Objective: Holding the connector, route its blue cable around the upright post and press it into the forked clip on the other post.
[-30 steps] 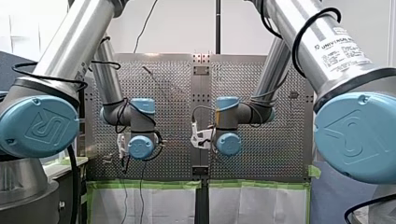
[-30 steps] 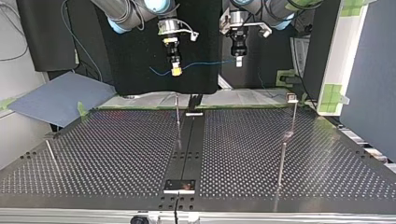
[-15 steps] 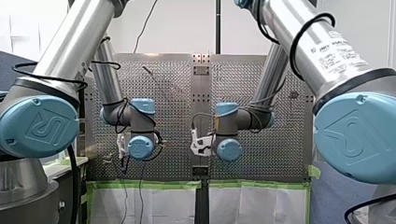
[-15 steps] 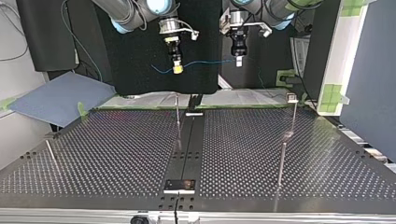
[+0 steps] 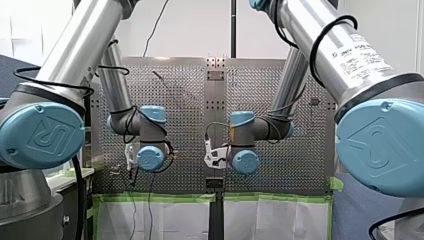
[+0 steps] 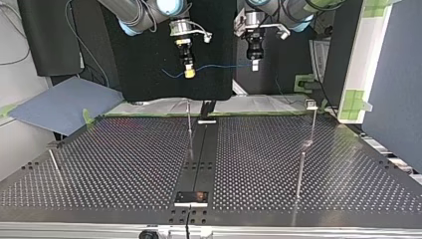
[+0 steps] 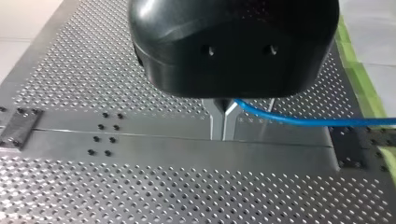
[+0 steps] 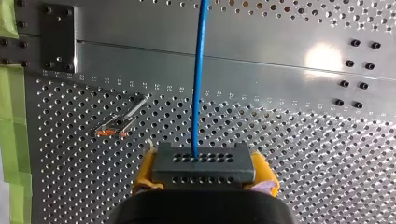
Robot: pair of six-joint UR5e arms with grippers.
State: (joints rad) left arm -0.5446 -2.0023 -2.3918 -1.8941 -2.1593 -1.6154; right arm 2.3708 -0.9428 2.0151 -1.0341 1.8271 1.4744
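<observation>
Robot body: two silver arms, blue caps, black cabling.
My left arm (image 5: 82, 42) and my right arm (image 5: 320, 42) are built of brushed-metal tubes, jointed with round pale-blue caps (image 5: 40, 135) embossed with a UR mark; a white printed label is carried on the right tube. Black cables (image 5: 326, 31) are looped alongside. My left claw (image 7: 223, 134) is housed in glossy black, metal-fingered; my right claw (image 8: 201, 170) is padded yellow.

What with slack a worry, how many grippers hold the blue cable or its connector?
2. My right gripper, at the top view's left, clamps the connector; my left gripper, at its right, pinches the blue cable farther along.
</observation>
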